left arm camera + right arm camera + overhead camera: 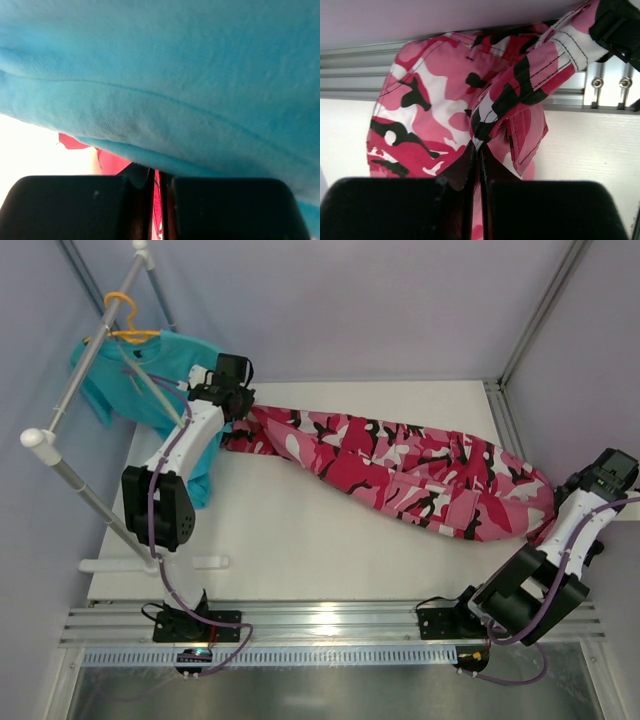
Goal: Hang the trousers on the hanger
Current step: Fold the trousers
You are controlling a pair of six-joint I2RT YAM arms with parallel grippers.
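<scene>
**Both ends of the trousers pinched, cloth spanning the table**

I see the long cloth trousers in bright pink camouflage with black and white patches [400,470] stretched diagonally over the white table top [300,560], from far left to the right edge. My left gripper [159,200] has its black fingers pressed together on a thin strip of pink fabric at the far-left end. It sits just beside the plain teal garment [150,370], which fills most of the left wrist view. My right gripper [479,190] is clamped on a fold at the wide end, with the seam and a stitched flap bunched just above the fingers. The teal garment hangs on an orange hanger [122,318] from the white tube rack [70,390].
</scene>
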